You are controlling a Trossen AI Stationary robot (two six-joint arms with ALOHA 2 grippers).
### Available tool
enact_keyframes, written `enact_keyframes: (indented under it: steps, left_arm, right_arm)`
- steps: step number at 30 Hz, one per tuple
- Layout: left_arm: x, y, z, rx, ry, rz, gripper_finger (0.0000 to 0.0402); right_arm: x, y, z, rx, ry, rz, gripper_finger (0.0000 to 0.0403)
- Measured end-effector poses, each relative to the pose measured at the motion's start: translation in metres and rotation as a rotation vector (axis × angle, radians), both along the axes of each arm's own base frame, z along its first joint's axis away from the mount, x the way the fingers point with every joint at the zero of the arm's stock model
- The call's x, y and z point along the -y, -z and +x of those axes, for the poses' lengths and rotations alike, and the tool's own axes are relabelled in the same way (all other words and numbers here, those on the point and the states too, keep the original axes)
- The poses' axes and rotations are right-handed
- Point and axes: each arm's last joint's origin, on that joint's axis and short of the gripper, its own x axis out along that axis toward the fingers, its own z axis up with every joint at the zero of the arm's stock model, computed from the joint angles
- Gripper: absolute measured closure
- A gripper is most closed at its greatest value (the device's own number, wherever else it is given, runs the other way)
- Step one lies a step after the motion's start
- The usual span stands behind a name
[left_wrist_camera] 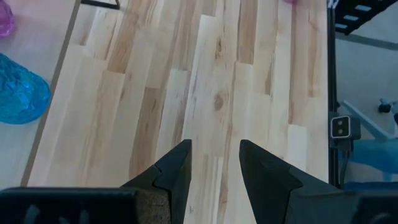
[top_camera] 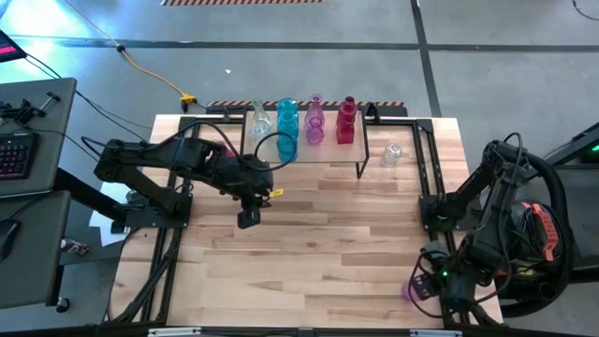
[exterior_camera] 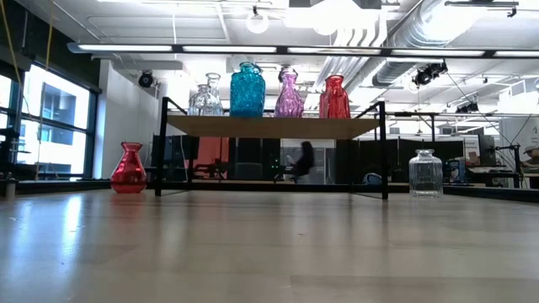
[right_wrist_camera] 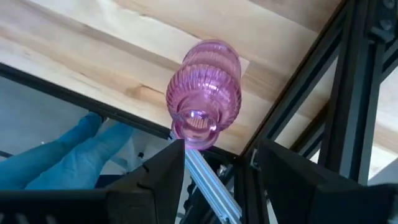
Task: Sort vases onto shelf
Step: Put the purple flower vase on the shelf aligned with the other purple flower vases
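Observation:
The shelf [exterior_camera: 269,126] stands at the table's far side and carries a clear vase [exterior_camera: 206,97], a teal vase [exterior_camera: 248,88], a pink one [exterior_camera: 289,94] and a red one [exterior_camera: 334,97]. A red vase [exterior_camera: 128,168] and a clear jar-shaped vase [exterior_camera: 425,172] rest on their bases on the table beside the shelf. A ribbed pink vase [right_wrist_camera: 204,87] stands upright at the table's near right corner [top_camera: 409,292]. My right gripper [right_wrist_camera: 221,146] hangs open just above it, fingers pointing down. My left gripper [left_wrist_camera: 214,146] hovers open over the bare table in front of the shelf [top_camera: 248,220].
Black frame rails [top_camera: 426,178] run along the table's right and left sides, and one crosses right beside the pink vase [right_wrist_camera: 348,93]. A desk with a keyboard [top_camera: 14,154] stands left of the table. Bare wood [top_camera: 328,243] spans the table's middle. A person [exterior_camera: 303,160] sits far behind.

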Motion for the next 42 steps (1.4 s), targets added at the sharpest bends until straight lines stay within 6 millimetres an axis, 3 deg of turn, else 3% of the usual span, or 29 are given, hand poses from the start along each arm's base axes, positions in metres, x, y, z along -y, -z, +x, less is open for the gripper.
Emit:
enact_keyframes:
  steps: [14, 31, 36, 42]
  left_arm:
    - [0.0, -0.002, 0.003, 0.041, -0.007, -0.001, 0.0275]
    - [0.0, -0.002, 0.003, 0.041, -0.006, 0.0, 0.0275]
    - [0.0, -0.002, 0.003, 0.041, -0.006, 0.0, 0.0275]
    - [0.0, -0.002, 0.003, 0.041, -0.005, 0.0, 0.0275]
  right_arm:
    - [-0.001, 0.002, 0.002, 0.023, 0.007, -0.015, 0.0217]
    - [-0.017, 0.025, 0.009, -0.094, -0.008, -0.067, 0.022]
    - [-0.02, 0.027, 0.011, -0.094, 0.004, -0.063, 0.0261]
    - [-0.02, 0.027, 0.011, -0.094, 0.02, -0.064, 0.0353]
